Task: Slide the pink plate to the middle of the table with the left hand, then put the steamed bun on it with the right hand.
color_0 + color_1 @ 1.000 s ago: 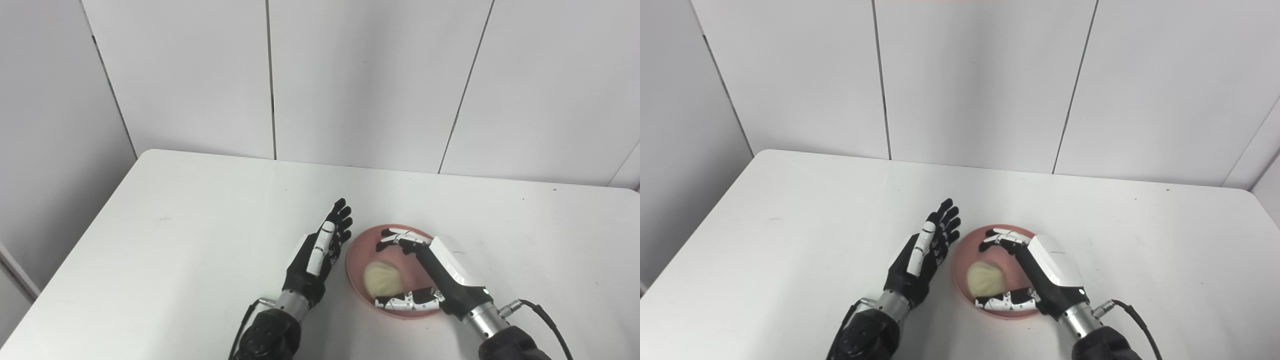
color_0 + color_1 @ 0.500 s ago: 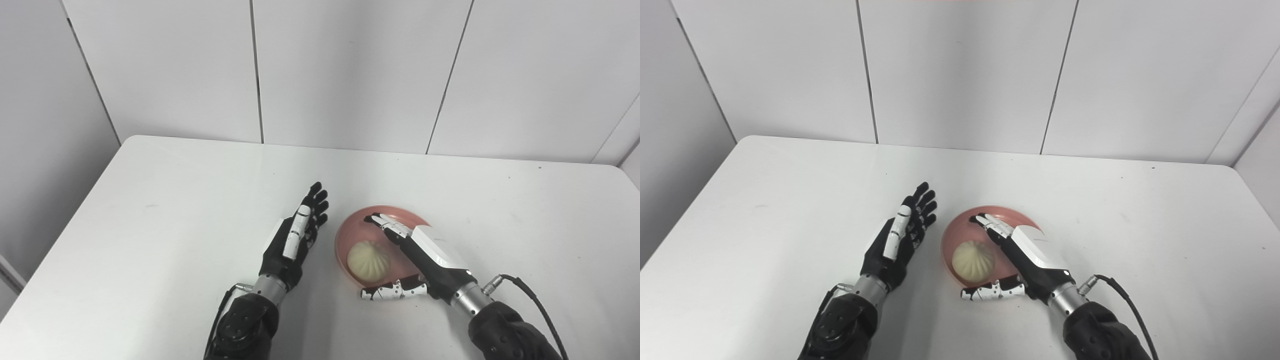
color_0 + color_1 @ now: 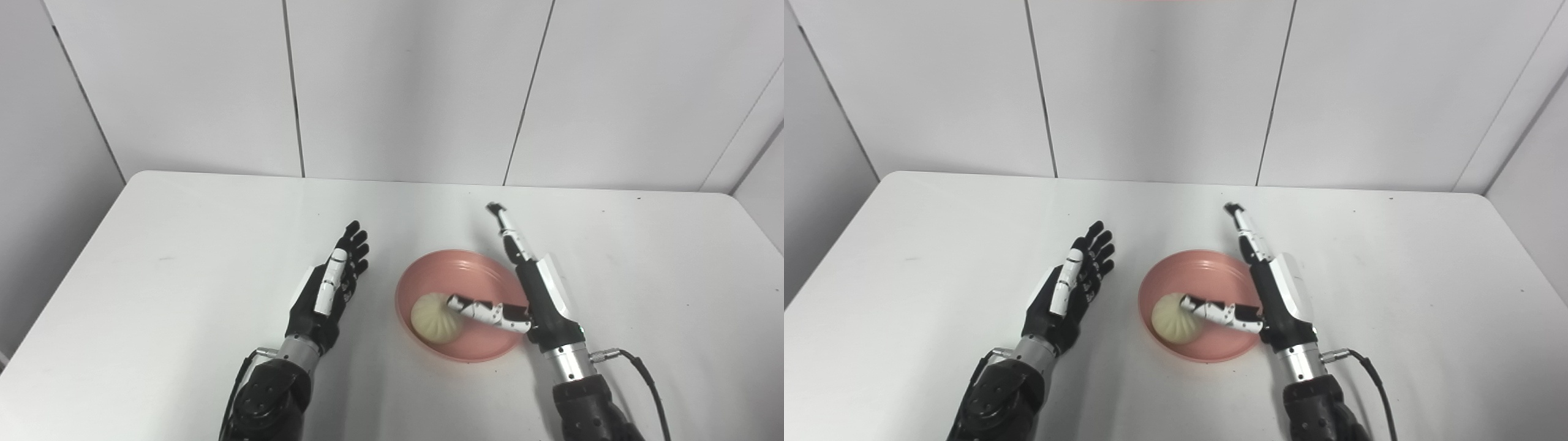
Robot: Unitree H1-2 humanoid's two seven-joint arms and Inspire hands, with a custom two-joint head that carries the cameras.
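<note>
The pale round steamed bun [image 3: 432,316], likely soft and light, sits on the shallow pink plate [image 3: 484,346], best cupped gently at its sides; right hand [image 3: 534,294] spread, empty

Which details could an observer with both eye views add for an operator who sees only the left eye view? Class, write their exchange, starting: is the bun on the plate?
Observer: Yes. The right eye view also shows the steamed bun inside the pink plate, near its left rim.
Operator: Is the right hand gripping it?
Observer: No. The right hand is open. Its thumb tip lies over the bun's right side, but I cannot tell whether they touch.
Operator: And the left hand?
Observer: The left hand is open, with bare table between it and the plate.
</note>
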